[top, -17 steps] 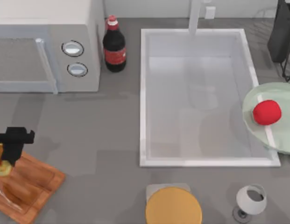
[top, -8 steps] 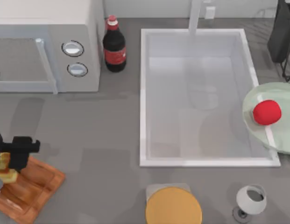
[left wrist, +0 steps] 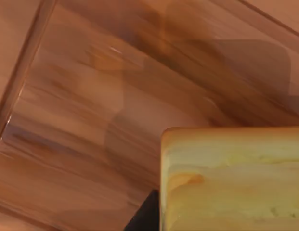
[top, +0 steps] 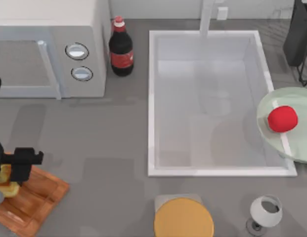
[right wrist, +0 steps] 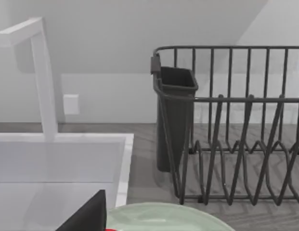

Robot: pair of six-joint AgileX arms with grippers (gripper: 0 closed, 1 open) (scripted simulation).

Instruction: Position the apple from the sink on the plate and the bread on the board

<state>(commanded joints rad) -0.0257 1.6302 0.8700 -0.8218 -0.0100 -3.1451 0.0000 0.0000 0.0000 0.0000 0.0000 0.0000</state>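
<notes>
My left gripper (top: pixel 14 168) is at the table's front left, shut on the bread (top: pixel 5 177), a golden-yellow slice held just over the brown wooden board (top: pixel 34 195). In the left wrist view the bread (left wrist: pixel 231 178) is close up against the board's grain (left wrist: pixel 91 96). The red apple (top: pixel 282 118) lies on the pale green plate (top: pixel 296 148), which overlaps the right rim of the white sink (top: pixel 151 98). My right gripper (right wrist: pixel 86 219) hangs parked beside the plate's rim (right wrist: pixel 163 214).
A microwave (top: pixel 44 49) and a cola bottle (top: pixel 121 49) stand at the back left. An orange-yellow disc (top: pixel 183 218) and an upright wine glass (top: pixel 264 212) sit at the front. A dark dish rack (right wrist: pixel 236 144) stands at the back right, by the faucet (right wrist: pixel 41 77).
My left gripper has carried the bread toward the table's front and a little right, ending lower over the board. The apple and plate have not moved.
</notes>
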